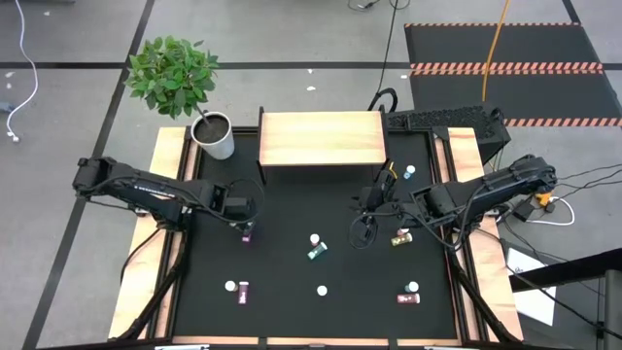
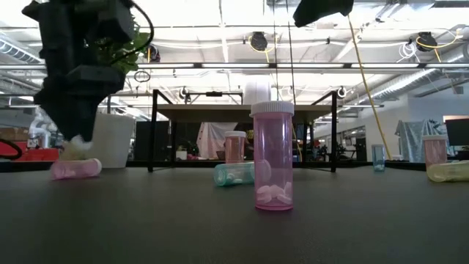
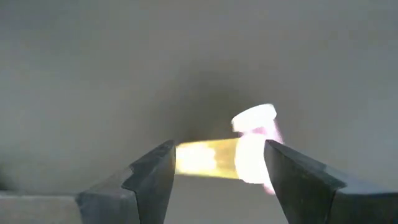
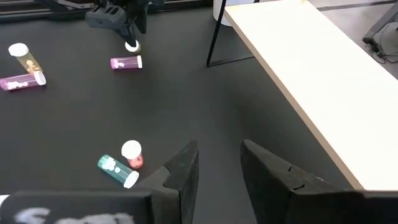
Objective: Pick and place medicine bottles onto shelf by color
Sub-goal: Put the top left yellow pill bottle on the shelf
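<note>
My left gripper (image 1: 243,216) hangs over the table's left-middle, open around a yellow bottle with a white cap (image 3: 208,158). A pink bottle (image 1: 247,234) lies on its side just in front of it and also shows in the right wrist view (image 4: 126,62). My right gripper (image 1: 363,219) is open and empty (image 4: 221,162), right of centre near the shelf (image 1: 321,138). Other bottles stand or lie on the black mat: a pink one upright (image 1: 316,238) beside a teal one on its side (image 1: 316,254), and a yellow one on its side (image 1: 400,236). My left gripper does not yet hold the yellow bottle. Its base is down and its white cap (image 3: 250,158) up. The fingers come from above, pointing down. The bottle stands upright in the gap and, in the low view (image 2: 76,148), seems to be on the table.
A white pot with a green plant (image 1: 216,136) stands left of the shelf. More bottles are near the front edge (image 1: 238,290), (image 1: 322,290), (image 1: 409,295), and a teal one (image 1: 409,172) stands right of the shelf. The mat between the arms has free room.
</note>
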`<state>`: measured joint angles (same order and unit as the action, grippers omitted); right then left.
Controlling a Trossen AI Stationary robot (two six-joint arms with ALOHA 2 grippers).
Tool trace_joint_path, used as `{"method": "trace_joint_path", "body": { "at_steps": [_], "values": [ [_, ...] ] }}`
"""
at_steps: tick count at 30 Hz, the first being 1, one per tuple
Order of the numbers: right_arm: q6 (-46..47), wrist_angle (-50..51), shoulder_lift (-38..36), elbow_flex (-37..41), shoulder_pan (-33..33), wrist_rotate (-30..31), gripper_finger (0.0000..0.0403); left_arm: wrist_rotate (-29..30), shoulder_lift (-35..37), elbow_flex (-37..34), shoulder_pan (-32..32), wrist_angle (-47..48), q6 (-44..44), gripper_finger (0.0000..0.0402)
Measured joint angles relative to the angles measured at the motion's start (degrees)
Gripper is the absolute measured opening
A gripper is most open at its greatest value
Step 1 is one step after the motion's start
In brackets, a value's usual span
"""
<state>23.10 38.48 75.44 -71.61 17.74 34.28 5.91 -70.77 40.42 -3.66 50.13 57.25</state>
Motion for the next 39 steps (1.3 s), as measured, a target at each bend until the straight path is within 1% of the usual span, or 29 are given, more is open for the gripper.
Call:
{"method": "trace_joint_path", "body": {
  "at_steps": [7, 10, 14, 17, 22, 26, 30, 32, 36, 39],
  "values": [
    [-0.4, 0.0, 0.0, 0.0, -0.2, 0.0, 0.0115, 0.0, -0.3, 0.0, 0.0, 2.2, -0.6, 0.0243],
    [-1.2, -0.2, 0.0, 0.0, -0.5, 0.1, 0.0115, -0.9, 0.4, 0.3, 0.0, 3.5, -2.7, 0.0243],
    [-1.4, -1.0, -0.5, 0.0, -1.2, 0.1, 0.0115, -3.3, 1.6, 2.8, 0.0, 7.5, -9.0, 0.0243],
    [-1.5, -2.9, -1.1, 0.0, -1.7, 0.1, 0.0115, -3.4, 1.4, 4.9, -0.3, 9.8, -16.1, 0.0243],
    [-1.7, -3.7, -2.6, 0.1, -2.1, 0.1, 0.0115, -3.6, 1.3, 5.1, -1.6, 8.9, -30.6, 0.0243],
    [-0.8, -1.6, -2.8, 0.1, -1.9, 0.0, 0.0115, -4.0, 1.0, 5.1, -2.4, 8.4, -38.5, 0.0243],
    [0.2, -1.2, -2.8, 0.1, -1.4, 0.0, 0.0114, -3.8, 0.5, 5.1, -2.4, 6.1, -43.3, 0.0243],
    [0.2, -1.1, -2.8, 0.1, -1.1, 0.0, 0.0114, -2.9, 0.2, 5.1, -2.3, 5.7, -45.0, 0.0243],
    [0.2, -1.5, -2.8, 0.1, -1.1, 0.0, 0.0114, -3.0, -3.7, 5.1, -2.1, 4.8, -47.1, 0.0243],
    [0.2, -1.7, -2.8, 0.1, -1.1, 0.1, 0.0114, -4.1, -7.4, 5.1, -2.1, 4.8, -48.5, 0.0243]
  ]
}}
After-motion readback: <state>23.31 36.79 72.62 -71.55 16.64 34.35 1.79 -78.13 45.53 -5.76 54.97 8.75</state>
